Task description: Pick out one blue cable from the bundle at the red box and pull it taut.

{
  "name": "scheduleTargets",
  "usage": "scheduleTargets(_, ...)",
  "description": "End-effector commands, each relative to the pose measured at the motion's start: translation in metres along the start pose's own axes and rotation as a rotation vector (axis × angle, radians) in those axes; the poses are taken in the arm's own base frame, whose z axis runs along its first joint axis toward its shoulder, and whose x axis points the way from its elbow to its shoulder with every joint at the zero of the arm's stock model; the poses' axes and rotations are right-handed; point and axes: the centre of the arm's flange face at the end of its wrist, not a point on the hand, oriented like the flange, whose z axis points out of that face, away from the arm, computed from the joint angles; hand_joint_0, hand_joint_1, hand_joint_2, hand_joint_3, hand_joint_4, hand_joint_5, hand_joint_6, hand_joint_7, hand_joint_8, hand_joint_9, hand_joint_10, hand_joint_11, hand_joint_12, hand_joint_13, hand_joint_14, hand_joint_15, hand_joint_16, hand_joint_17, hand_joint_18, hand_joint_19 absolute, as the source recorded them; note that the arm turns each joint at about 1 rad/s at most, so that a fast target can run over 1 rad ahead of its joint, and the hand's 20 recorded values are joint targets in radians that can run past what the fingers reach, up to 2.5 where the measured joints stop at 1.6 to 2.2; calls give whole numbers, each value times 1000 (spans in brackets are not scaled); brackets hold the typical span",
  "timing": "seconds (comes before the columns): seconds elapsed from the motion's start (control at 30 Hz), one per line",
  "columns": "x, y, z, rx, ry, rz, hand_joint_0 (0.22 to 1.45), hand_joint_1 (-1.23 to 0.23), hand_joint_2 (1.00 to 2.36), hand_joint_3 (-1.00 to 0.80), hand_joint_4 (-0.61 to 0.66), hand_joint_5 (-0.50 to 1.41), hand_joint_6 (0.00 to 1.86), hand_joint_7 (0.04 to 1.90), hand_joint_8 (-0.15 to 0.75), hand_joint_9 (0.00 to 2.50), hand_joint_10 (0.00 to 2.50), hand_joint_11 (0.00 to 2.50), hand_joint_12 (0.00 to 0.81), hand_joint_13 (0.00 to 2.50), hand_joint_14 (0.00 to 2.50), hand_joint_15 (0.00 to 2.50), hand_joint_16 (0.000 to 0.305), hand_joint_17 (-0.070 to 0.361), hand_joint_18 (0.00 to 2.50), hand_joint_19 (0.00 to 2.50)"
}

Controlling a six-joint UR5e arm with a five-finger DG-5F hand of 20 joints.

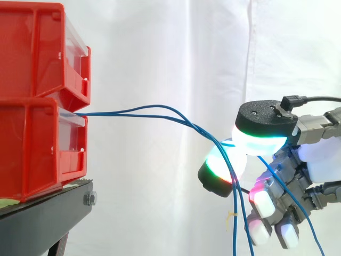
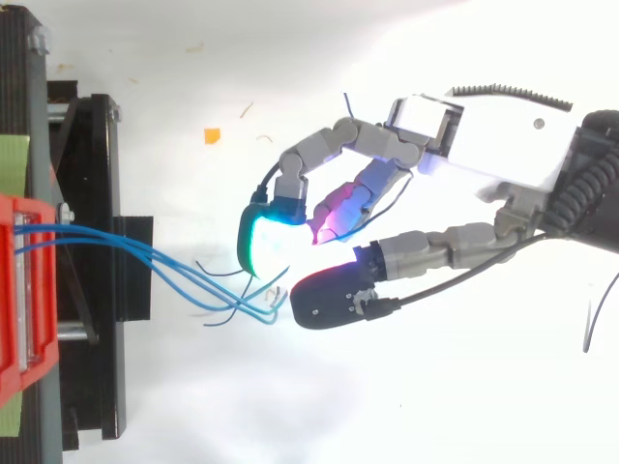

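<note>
Cables come first: the blue cables (image 1: 160, 111) leave the stacked red bins (image 1: 37, 133) where upper meets lower, at nine o'clock of the side view, bow across toward three o'clock, then drop toward six o'clock past the hand (image 2: 484, 140). We count three strands from above, close together and sagging, so nothing is taut yet. Where they bend downward a single strand passes between glowing pads (image 1: 264, 140), one at one o'clock of the crossing and one at seven, closed on it in a pinch; the other fingers (image 1: 262, 202) hang loosely curled. Only that one strand sits in that pinch; the others bend down outside it, in front of the lower pad. We judge the step to be the grasp itself, the pull not begun. The next move calls for a firm hold on a single strand and a steady draw toward three o'clock, away from the bins on their black stand (image 1: 48, 213).
</note>
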Motion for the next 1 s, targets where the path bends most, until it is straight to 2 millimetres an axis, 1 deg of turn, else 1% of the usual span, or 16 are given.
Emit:
scheduleTargets(0.0,0,-1,0,1,0,-1,550,-806,1006,-60,-160,-12,846,978,234,1196,11,309,311,943,17,483,53,119,931,689)
scheduleTargets(0.97,0,-1,0,1,0,-1,549,-802,1006,-63,-148,-14,851,958,238,1200,12,317,313,947,19,485,54,121,944,680)
